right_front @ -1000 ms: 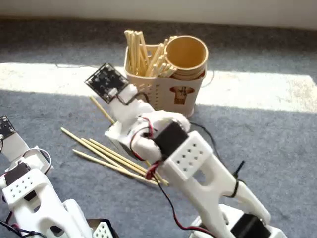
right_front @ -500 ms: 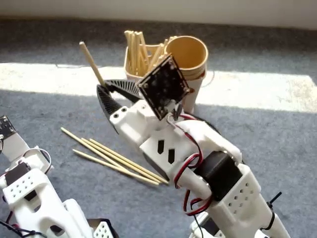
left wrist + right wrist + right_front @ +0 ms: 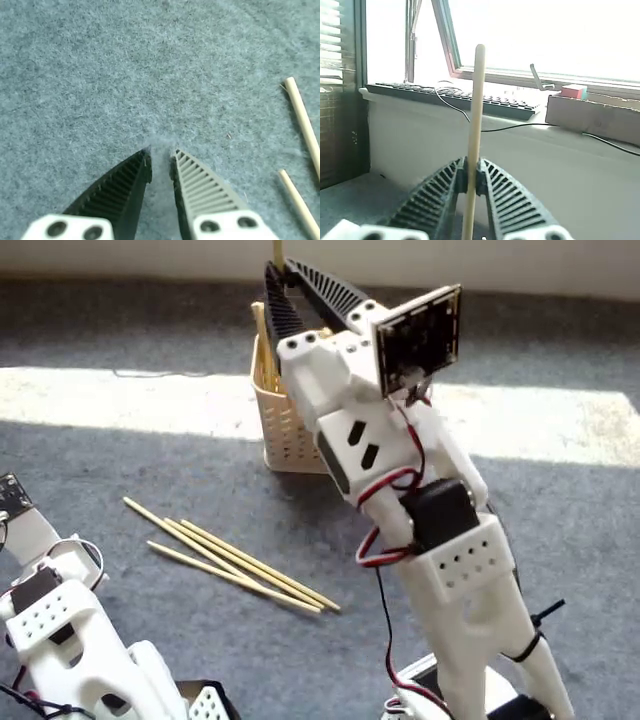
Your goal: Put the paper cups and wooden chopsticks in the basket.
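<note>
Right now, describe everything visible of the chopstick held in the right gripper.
The chopstick is a slim, pale wooden stick with a rounded top end, straight as far as it shows. It stands close to upright, pinched by the ribbed jaws of the right gripper, held off the carpet up near the basket. Its lower end is hidden.

Carpet [image 3: 120, 475] is seen as mottled grey-blue, crossed by a pale sunlit band [image 3: 100, 400]. Chopsticks [image 3: 230, 565] are coloured light tan. Basket [image 3: 285, 435] is cream, patterned with a grid of small holes. Right arm [image 3: 360, 430] is white, with red and black wires [image 3: 393, 480]. Left gripper [image 3: 160, 161] is ribbed, one finger black, one grey.
</note>
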### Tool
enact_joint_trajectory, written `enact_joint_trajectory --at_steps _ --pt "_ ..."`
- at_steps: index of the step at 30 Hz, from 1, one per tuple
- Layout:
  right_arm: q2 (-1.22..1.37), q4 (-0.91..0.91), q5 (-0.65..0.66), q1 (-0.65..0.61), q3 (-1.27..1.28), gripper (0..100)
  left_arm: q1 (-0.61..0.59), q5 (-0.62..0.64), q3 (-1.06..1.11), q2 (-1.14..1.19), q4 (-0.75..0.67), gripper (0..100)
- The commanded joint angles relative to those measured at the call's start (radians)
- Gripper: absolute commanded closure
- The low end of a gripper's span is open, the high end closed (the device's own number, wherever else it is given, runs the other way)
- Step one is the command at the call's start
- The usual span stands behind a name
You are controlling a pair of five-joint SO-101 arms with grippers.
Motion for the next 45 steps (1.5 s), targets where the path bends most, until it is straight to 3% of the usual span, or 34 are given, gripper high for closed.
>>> enact_joint_trajectory --at_steps 1,13,32,36,42,45 --pt "0.094 -0.151 -0.012 0.059 -0.005 99.3 0.028 0.006 -0.030 -0.018 -0.018 93" --pt "0.240 -0.564 -0.008 0.094 0.223 99.3 0.028 0.006 -0.030 -0.018 -0.018 93" --pt "0.248 -0.573 -0.003 0.073 0.572 99.2 0.028 0.006 -0.030 -0.018 -0.018 93" --pt "0.239 -0.572 0.084 0.058 0.581 98.8 0.028 0.006 -0.030 -0.018 -0.018 93" --pt "0.236 -0.572 0.117 0.036 0.584 82.1 0.028 0.006 -0.030 -0.018 -0.018 93" --pt "0.202 -0.570 0.118 0.038 0.584 80.5 0.028 0.006 -0.030 -0.018 -0.018 93"
